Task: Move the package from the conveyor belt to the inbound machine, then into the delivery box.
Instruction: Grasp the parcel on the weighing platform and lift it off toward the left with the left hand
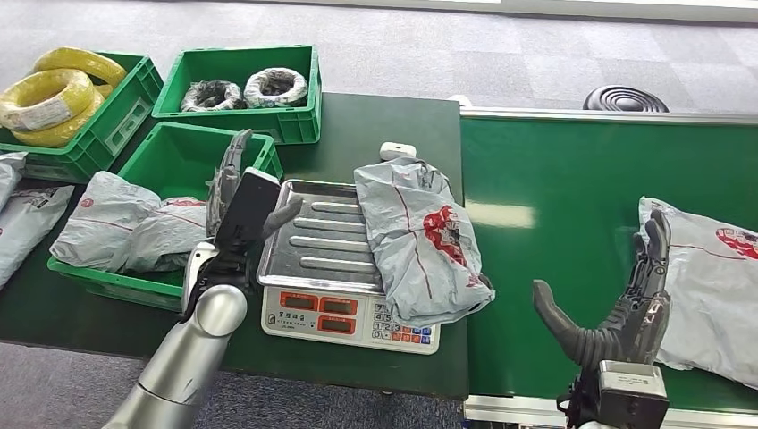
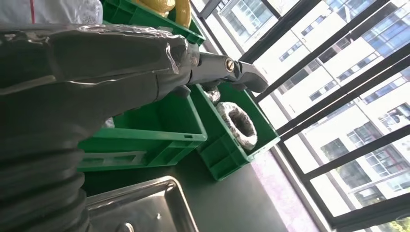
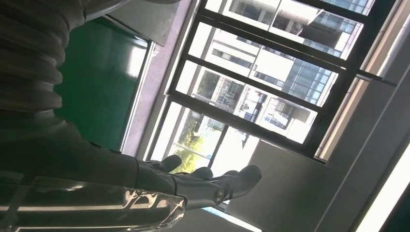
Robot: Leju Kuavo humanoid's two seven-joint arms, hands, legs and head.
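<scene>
Dark green table: my left hand (image 1: pixel 234 201) hovers empty, fingers apart, beside the weighing scale (image 1: pixel 344 308) where a grey poly-mailer package (image 1: pixel 420 237) lies. Looks soft, light, slippery, so I'd grab the bunched middle. My right hand (image 1: pixel 626 308) is spread empty over the conveyor belt (image 1: pixel 554 206).

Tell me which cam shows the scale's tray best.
Head view: the whole steel tray shows, with a grey package draped over its right side. The left wrist view catches just one bare corner; the right wrist view faces windows.
</scene>
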